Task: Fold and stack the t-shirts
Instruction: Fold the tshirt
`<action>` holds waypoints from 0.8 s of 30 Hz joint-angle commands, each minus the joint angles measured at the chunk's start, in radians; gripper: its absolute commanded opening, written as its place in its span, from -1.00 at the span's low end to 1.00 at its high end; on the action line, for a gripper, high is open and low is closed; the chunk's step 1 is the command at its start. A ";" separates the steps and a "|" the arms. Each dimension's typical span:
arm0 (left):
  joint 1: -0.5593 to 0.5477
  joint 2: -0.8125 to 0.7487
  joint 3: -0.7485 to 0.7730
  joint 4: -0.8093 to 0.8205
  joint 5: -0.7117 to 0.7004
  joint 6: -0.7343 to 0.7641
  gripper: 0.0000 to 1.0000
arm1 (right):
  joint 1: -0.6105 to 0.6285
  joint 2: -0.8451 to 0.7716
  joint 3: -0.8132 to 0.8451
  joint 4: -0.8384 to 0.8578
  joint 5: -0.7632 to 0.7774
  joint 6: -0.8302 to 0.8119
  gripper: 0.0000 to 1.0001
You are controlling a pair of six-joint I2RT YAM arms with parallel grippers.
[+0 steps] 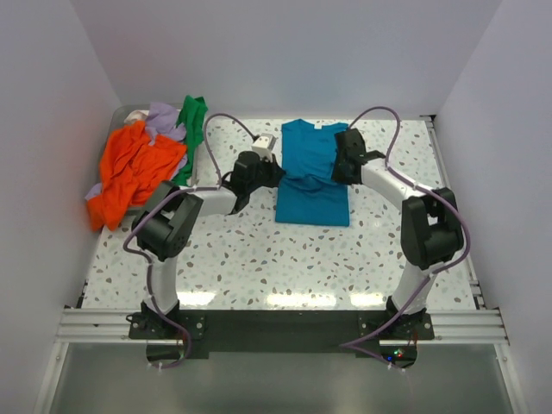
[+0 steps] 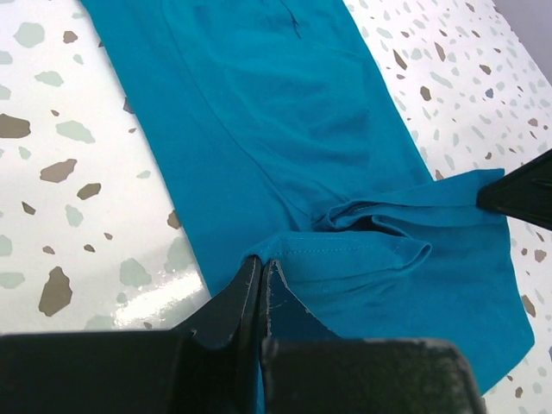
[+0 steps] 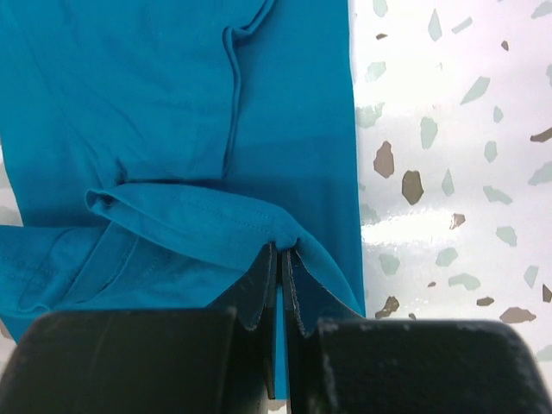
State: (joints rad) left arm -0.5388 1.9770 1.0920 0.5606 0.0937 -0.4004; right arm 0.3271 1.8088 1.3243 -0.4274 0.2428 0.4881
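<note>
Teal cotton: large t-shirt [image 1: 312, 177], flat on the speckled table [image 1: 259, 254] between the two arms, long sides turned in to a narrow panel.
Left gripper [image 2: 261, 269]: fingers closed tight on a stitched edge at the left side of the t-shirt, cloth bunched just ahead of the tips.
Right gripper [image 3: 282, 256]: fingers likewise pinched together on a stitched fold at the right side, raising a small ridge.
Edge held: probably a sleeve hem or a turned-over body hem; not clear from either wrist view.
Heap: orange shirt [image 1: 129, 168], green shirt [image 1: 191, 125] and lavender shirt [image 1: 159, 119], crumpled together at the far left corner, well apart from the t-shirt.
Done: lengthwise folds on the t-shirt, by the look of it.
In hand: likely the crosswise fold, both sides gripped for carrying over.
Left: finishing this fold, then three more shirts to spread, fold and stack; no stack begun.
</note>
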 commanded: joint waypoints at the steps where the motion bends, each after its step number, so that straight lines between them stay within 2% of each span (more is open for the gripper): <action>1: 0.028 0.034 0.060 -0.004 0.001 0.015 -1.00 | -0.010 0.023 0.065 0.030 0.001 -0.017 -1.00; 24: 0.077 0.175 0.230 -0.082 0.040 0.015 -1.00 | -0.091 0.130 0.156 0.029 -0.014 -0.029 -1.00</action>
State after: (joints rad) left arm -0.4793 2.1372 1.2713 0.4824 0.1291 -0.4004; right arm 0.2462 1.9148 1.4261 -0.4252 0.2382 0.4736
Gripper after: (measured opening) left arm 0.021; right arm 0.018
